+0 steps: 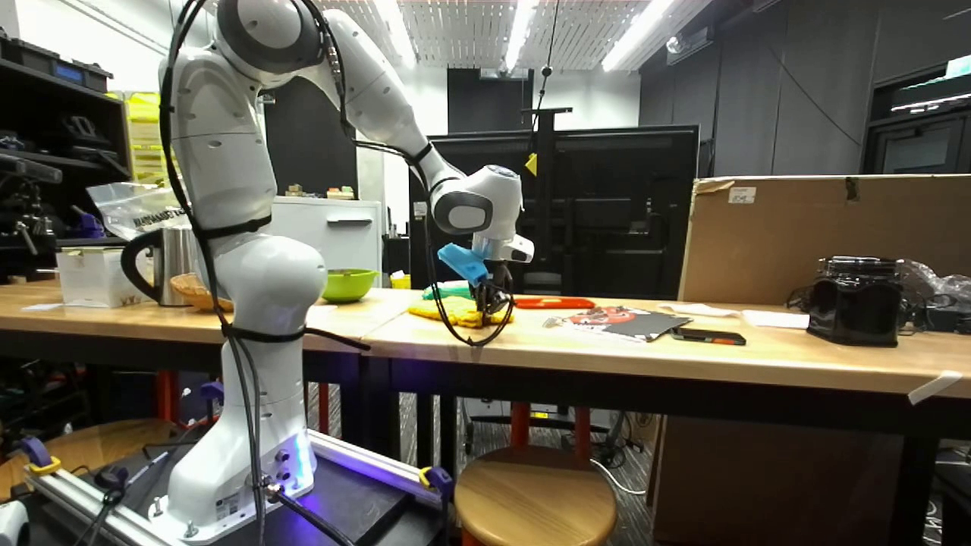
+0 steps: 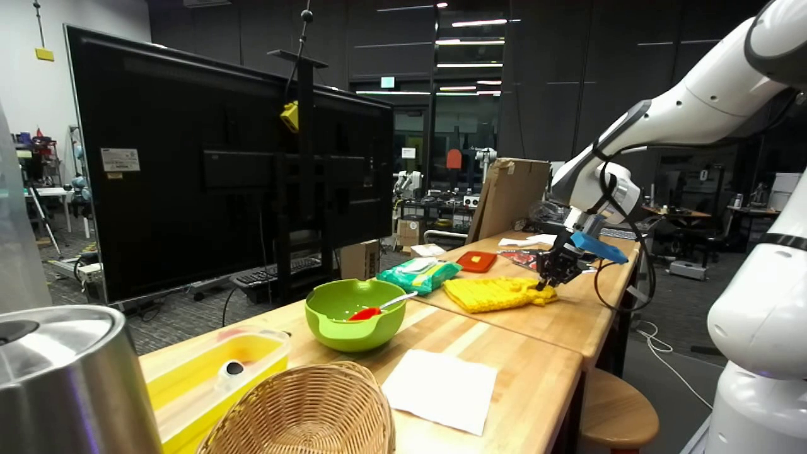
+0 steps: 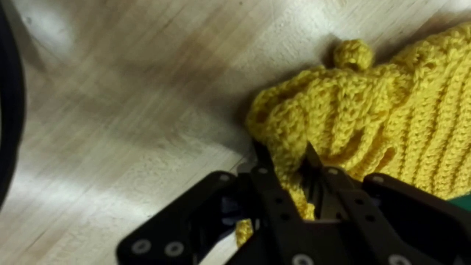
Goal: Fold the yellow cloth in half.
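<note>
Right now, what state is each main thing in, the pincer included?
Yellow cloth: rumpled, pinched near one end
Pincer: closed on a bunched part
Green bowl: upright, open
Red-headed utensil: leaning inside the bowl
Wicker basket: open, no contents visible
Yellow tub: open-topped
Metal kettle: upright
White sheet: lying flat
Green packet: lying flat

jaws touching yellow cloth [image 2: 493, 294]

On the counter [image 2: 529, 372], in an exterior view, the basket [image 2: 356, 403] sits before the bowl [image 2: 356, 337] and left of the sheet [image 2: 441, 391], a utensil [image 2: 367, 313] in the bowl, the packet [image 2: 435, 272] behind it, left of the cloth [image 2: 488, 294], whose end is between the fingers [image 3: 272, 191].
</note>
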You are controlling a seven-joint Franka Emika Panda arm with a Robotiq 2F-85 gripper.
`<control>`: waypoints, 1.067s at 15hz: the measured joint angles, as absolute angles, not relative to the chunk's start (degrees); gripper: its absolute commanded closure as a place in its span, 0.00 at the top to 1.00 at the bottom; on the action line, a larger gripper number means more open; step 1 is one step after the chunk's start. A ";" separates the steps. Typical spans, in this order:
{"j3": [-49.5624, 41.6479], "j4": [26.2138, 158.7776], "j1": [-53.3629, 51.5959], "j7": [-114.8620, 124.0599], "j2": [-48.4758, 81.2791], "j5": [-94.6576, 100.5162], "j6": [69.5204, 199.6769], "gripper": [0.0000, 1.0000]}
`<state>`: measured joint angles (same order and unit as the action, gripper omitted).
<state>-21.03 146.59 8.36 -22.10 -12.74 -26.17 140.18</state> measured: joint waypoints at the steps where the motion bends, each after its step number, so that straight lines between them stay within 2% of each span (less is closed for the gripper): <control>1: -20.95 146.50 8.36 -22.06 -12.72 -26.17 140.10 0.00; 5: -19.55 146.25 8.79 -18.70 -12.83 -23.26 139.60 0.00; 10: -13.28 146.26 11.05 -0.36 -15.85 -8.05 137.46 0.01; 16: -3.23 144.69 12.00 19.06 -25.38 4.34 124.97 0.01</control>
<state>-3.23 144.69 12.00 19.06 -25.38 4.34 124.97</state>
